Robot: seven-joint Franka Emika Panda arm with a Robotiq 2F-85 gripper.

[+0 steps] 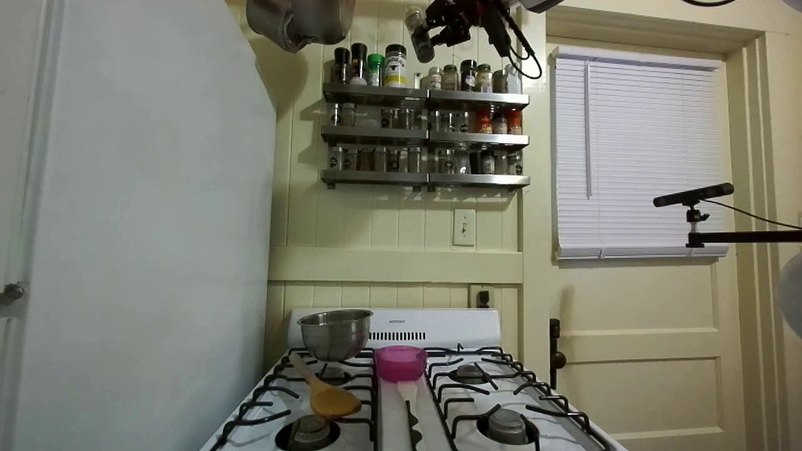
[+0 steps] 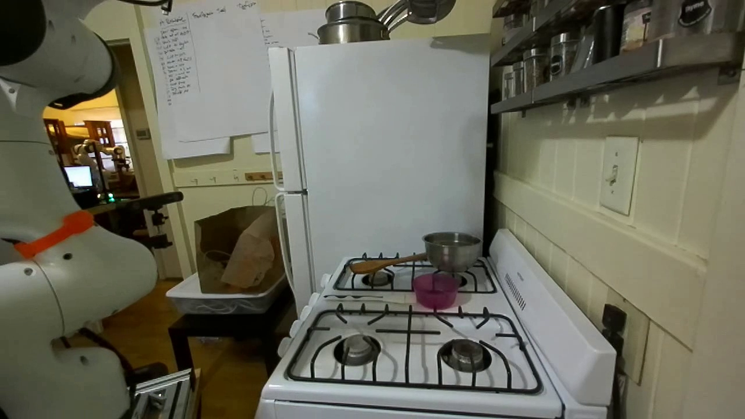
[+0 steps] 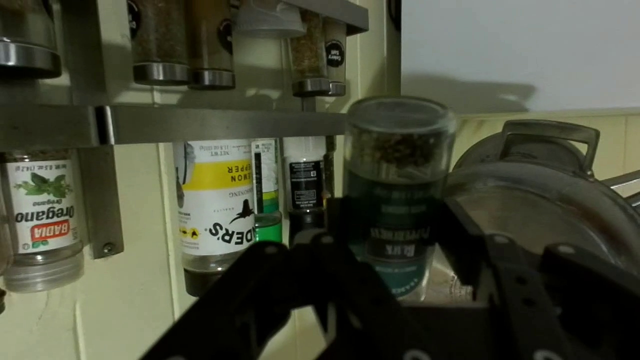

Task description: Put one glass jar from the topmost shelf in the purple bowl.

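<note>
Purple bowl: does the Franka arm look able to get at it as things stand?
Probably yes. Its gripper holds a glass jar up near the topmost shelf, and the purple bowl stands uncovered in both exterior views. The metal bowl close by needs skirting; full reach cannot be judged.

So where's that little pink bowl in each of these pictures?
In an exterior view: low down, midway across, the pink bowl sits on the stove.
In an exterior view: the pink bowl is right of and below center.
Wrist view: the pink bowl is not in it.
Shared landmark: the spice rack, in all three views; upside down in the wrist view.
</note>
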